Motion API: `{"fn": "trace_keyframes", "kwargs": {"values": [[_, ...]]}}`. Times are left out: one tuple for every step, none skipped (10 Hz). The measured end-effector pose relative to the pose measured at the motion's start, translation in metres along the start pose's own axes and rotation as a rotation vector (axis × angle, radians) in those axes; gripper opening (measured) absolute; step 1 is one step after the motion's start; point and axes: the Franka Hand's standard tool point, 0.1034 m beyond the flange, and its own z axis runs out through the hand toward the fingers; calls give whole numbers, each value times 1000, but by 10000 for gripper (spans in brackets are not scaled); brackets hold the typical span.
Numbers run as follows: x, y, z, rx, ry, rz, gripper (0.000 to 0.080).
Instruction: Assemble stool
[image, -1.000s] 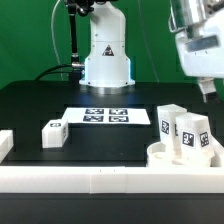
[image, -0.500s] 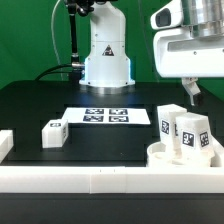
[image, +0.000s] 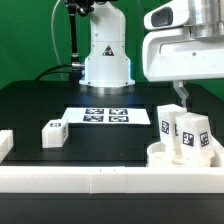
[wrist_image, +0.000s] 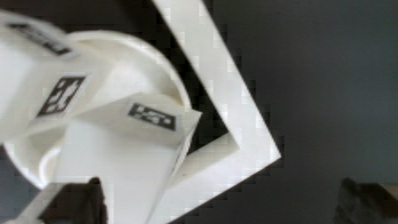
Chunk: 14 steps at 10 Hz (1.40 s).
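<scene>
The round white stool seat lies at the exterior view's right, against the front rail. At least two white block legs with tags stand on it. Another leg lies alone on the black table at the left. My gripper hangs open and empty just above the legs on the seat. In the wrist view the seat and tagged legs lie below my open gripper, and its dark fingertips touch nothing.
The marker board lies flat in the middle of the table in front of the robot base. A long white border rail runs along the front, with a short piece at the left. In the wrist view the rail corner runs beside the seat.
My gripper has turned almost in place, just above the legs on the seat. The parts have not moved.
</scene>
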Motion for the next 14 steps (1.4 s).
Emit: {"fn": "trace_keyframes", "kwargs": {"values": [[2,0,-2,-32,6,-108,649],[4,2,-3,-51,13,-220,649],[4,4,-3,-52,10,-282,649],[4,4,-3,-53,8,-359,649],[4,5,-3,-54,6,-435,649],[5,6,-3,-59,4,-530,649],[6,7,-2,-85,5,-666,649],[7,7,0,-97,16,-744,649],[8,9,3,-103,17,-814,649],[7,11,7,-108,9,-897,649],[9,13,10,-110,10,-946,649],[8,14,14,-110,7,-933,649],[7,16,18,-111,2,-932,649],[7,18,22,-112,-1,-931,649]]}}
